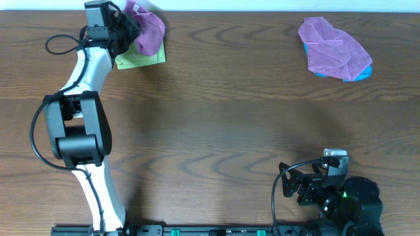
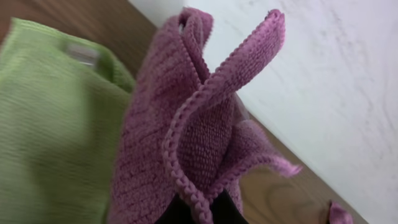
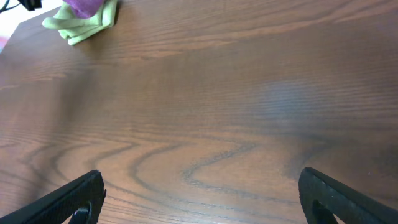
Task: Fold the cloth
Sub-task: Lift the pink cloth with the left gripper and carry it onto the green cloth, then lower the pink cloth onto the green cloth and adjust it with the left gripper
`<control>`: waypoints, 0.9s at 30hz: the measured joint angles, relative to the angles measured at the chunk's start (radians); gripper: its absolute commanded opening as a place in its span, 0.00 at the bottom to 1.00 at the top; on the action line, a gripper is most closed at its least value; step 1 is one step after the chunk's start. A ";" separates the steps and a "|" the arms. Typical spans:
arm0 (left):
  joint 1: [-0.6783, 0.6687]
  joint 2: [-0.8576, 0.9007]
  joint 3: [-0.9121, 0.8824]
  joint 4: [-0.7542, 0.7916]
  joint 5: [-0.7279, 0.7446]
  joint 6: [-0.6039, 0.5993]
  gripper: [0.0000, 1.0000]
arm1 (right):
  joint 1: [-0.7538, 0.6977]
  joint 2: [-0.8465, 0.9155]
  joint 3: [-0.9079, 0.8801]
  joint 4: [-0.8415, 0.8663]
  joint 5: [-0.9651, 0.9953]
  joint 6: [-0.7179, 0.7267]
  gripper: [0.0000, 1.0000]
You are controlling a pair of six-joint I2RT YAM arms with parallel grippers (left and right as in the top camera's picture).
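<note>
Pinches crumpled purple cloth (image 2: 186, 124) in left fingers (image 2: 227, 208) over green cloth (image 2: 56, 124); holds right fingers (image 3: 68, 199) wide, empty. Looks partly done: green cloth already folded.

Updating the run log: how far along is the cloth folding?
Done: the green cloth looks folded flat at far left. In hand: left gripper pinches a purple knitted cloth, bunched over the green one. Left: a second purple cloth lies crumpled on a blue cloth, far right; right gripper open, holding nothing.
</note>
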State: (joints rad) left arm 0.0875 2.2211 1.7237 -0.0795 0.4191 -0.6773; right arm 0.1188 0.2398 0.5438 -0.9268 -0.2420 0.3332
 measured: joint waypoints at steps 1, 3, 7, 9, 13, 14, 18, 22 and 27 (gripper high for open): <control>0.007 0.000 0.000 -0.010 0.000 0.001 0.06 | 0.000 0.000 0.000 0.000 0.000 0.000 0.99; 0.023 0.000 0.000 -0.030 -0.001 0.002 0.06 | 0.000 0.000 0.000 0.000 0.000 0.000 0.99; 0.053 0.000 0.000 -0.051 -0.004 0.005 0.06 | 0.000 0.000 0.000 0.000 0.000 0.000 0.99; 0.061 0.001 0.000 -0.062 -0.008 0.009 0.06 | 0.000 0.000 0.000 0.000 0.000 0.000 0.99; 0.063 0.001 0.000 -0.090 -0.019 0.034 0.13 | 0.000 0.000 0.000 0.000 0.000 0.000 0.99; 0.063 0.001 0.000 -0.098 -0.027 0.045 0.18 | 0.000 0.000 0.000 0.000 0.000 0.000 0.99; 0.063 0.000 0.000 -0.116 -0.047 0.074 0.31 | 0.000 0.000 0.000 0.000 0.000 0.000 0.99; 0.066 0.001 0.000 -0.124 -0.063 0.097 0.44 | 0.000 0.000 0.000 0.000 0.000 0.000 0.99; 0.088 0.001 0.000 -0.125 -0.072 0.115 0.55 | 0.000 0.000 0.000 0.000 0.000 0.000 0.99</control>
State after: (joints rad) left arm 0.1753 2.2219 1.7237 -0.2043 0.3466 -0.5621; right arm 0.1188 0.2398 0.5438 -0.9264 -0.2420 0.3332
